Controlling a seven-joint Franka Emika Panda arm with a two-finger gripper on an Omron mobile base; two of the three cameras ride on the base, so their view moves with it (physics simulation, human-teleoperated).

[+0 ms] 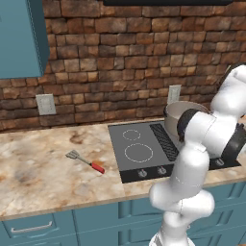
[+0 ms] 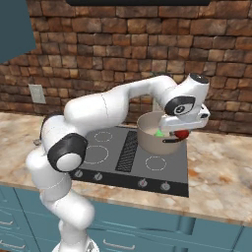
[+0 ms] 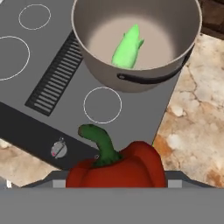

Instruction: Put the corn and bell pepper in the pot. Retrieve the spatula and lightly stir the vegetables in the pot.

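— Progress? Pot (image 3: 101, 56) on the cooktop (image 2: 116, 157), back right burner, already holding the green corn (image 3: 127, 47).

— And the hand? Gripper (image 2: 180, 132) closed around the red bell pepper (image 3: 117, 170), beside the pot's near rim, not yet dropped in.

— Left over? Spatula (image 1: 85, 161) untouched on the counter (image 1: 38, 168), left of the cooktop; fetching and stirring both to come.
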